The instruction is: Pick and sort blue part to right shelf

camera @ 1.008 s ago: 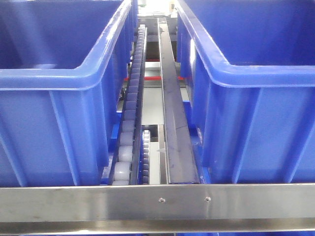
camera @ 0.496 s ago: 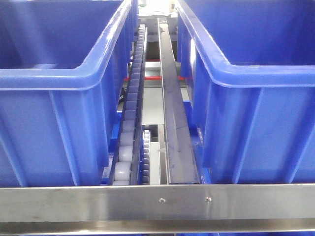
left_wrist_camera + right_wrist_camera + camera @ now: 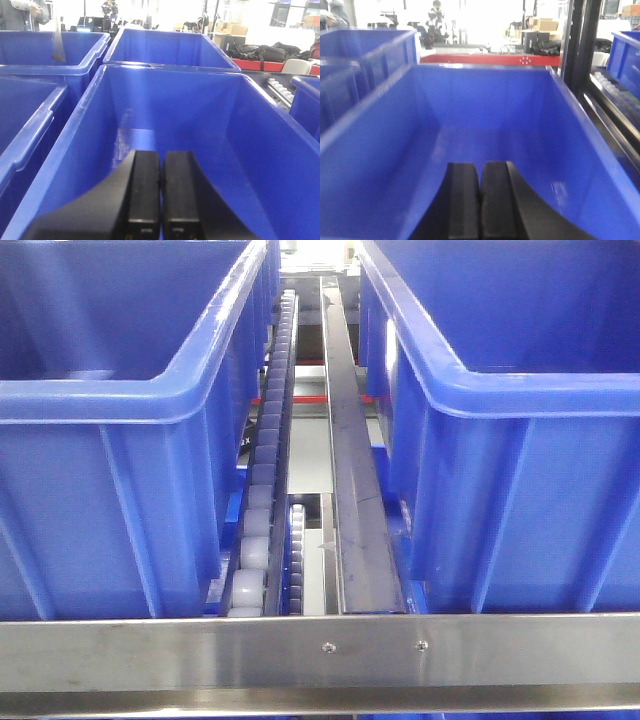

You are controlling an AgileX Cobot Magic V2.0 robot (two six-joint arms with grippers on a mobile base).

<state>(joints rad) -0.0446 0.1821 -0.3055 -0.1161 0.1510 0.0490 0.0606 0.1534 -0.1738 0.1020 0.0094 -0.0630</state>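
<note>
The blue part is out of view in every frame. My left gripper [image 3: 161, 155] is shut, its black fingers pressed together with nothing between them, hanging over the inside of a large blue bin [image 3: 165, 107]. My right gripper [image 3: 481, 165] is likewise shut on nothing and points into another large blue bin [image 3: 485, 100], whose floor shows no parts. Neither gripper appears in the front view.
The front view shows two tall blue bins [image 3: 110, 400] [image 3: 520, 390] on either side of a roller track [image 3: 265, 460] and a dark metal rail [image 3: 350, 480], behind a steel crossbar [image 3: 320, 645]. More blue bins [image 3: 50, 50] stand further back on the left.
</note>
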